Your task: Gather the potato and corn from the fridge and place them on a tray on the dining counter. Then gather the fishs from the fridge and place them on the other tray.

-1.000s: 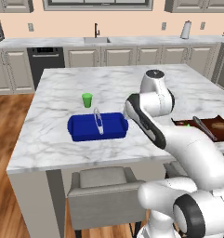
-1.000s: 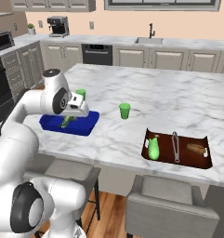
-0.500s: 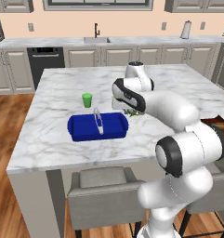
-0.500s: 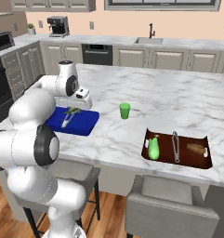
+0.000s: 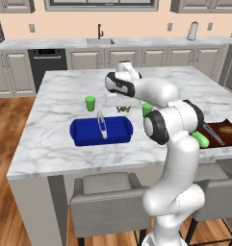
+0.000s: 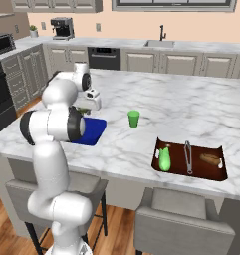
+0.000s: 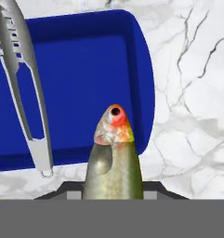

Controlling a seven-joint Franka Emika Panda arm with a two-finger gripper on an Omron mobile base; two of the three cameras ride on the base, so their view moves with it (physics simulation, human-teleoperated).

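Clearly the hand (image 7: 113, 193) is clamped on a fish (image 7: 113, 162), above the blue tray's (image 7: 85, 74) edge.

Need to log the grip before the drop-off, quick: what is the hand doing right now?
Hand: closed on the fish, held over the edge of the blue tray.

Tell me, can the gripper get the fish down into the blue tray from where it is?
Probably yes. The gripper holds the fish beside the blue tray, whose floor looks bare except for the metal tongs; only these, off to one side, need avoiding.
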